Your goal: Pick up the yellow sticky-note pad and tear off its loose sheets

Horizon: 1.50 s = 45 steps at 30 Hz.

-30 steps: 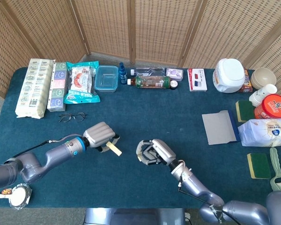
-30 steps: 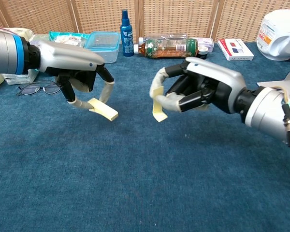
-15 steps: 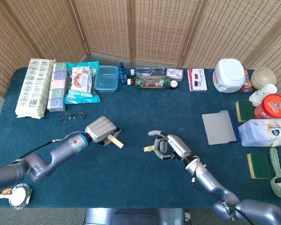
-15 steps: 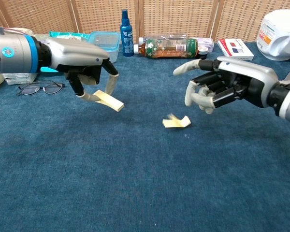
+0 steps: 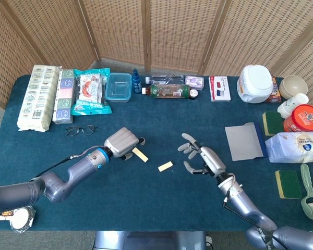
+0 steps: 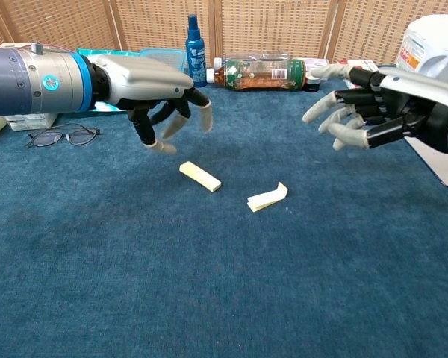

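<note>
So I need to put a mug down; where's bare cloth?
Free: the near strip in front of the pad and torn sheets, between left hand and right hand. Crowded: far edge around the bottle and the right side.

Head view: high, looking down my whole table (image 5: 21,156) toward its far edge. Chest view: low, near, tilted down; both share the table's middle.

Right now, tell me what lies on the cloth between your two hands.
Between the left hand and right hand, the chest view shows the pad and the torn sheets.
</note>
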Motion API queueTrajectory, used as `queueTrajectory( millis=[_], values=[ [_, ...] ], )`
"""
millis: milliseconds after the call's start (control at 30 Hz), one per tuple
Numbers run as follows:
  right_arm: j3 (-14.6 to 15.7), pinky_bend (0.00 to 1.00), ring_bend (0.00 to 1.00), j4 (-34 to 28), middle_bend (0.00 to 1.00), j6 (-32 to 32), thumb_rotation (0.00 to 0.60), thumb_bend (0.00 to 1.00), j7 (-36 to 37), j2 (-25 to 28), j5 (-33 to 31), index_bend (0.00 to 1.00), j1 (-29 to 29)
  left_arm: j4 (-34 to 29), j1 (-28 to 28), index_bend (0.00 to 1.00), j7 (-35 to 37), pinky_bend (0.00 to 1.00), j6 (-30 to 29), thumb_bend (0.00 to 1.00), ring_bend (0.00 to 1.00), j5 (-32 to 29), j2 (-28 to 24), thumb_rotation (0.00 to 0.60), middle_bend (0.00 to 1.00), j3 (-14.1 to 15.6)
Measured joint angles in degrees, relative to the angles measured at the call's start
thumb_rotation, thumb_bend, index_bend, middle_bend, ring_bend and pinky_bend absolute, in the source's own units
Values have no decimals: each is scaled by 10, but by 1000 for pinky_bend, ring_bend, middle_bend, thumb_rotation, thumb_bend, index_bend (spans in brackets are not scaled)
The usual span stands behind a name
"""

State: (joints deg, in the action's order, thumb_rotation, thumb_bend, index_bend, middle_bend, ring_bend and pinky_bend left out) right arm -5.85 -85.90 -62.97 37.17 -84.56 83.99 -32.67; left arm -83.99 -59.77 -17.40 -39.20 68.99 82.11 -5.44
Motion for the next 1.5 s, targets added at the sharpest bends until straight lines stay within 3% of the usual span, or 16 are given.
queueTrajectory(
  millis=[100, 367, 600, 833, 1033, 1167, 1300, 1500],
  values=[
    [-3, 421, 316, -4, 338, -6, 600, 470, -3, 4, -2, 56, 5, -15, 5, 167, -7, 559, -10, 247, 390, -11, -8, 600, 359, 0],
    [-6, 363, 277, -6, 336, -19, 600, 470, -42, 11, -8, 80, 15, -76, 56, 164, 4, 511, -73, 241, 372, -19, -54, 600, 351, 8],
    [-10, 350, 264, -13, 336, -38, 600, 470, -122, 23, -24, 114, 31, -141, 144, 164, 3, 500, -184, 241, 371, -11, -114, 600, 351, 39],
    [-2, 324, 233, -31, 334, -65, 600, 470, -249, 39, -48, 176, 58, -188, 275, 164, 17, 498, -334, 241, 371, 12, -167, 600, 351, 85],
    [14, 293, 215, -64, 327, -124, 600, 470, -380, 58, -68, 216, 107, -185, 395, 170, 39, 495, -452, 241, 371, 44, -192, 600, 352, 130],
    [27, 255, 189, -90, 314, -174, 600, 470, -437, 72, -67, 234, 143, -173, 456, 171, 69, 491, -500, 241, 371, 64, -199, 600, 352, 151],
    [41, 197, 150, -112, 294, -200, 600, 470, -476, 82, -57, 236, 168, -157, 505, 177, 97, 483, -541, 241, 371, 96, -201, 600, 352, 162],
    [56, 191, 141, -140, 292, -242, 600, 470, -495, 93, -33, 247, 205, -141, 542, 185, 119, 465, -570, 241, 371, 128, -193, 600, 351, 161]
  ],
)
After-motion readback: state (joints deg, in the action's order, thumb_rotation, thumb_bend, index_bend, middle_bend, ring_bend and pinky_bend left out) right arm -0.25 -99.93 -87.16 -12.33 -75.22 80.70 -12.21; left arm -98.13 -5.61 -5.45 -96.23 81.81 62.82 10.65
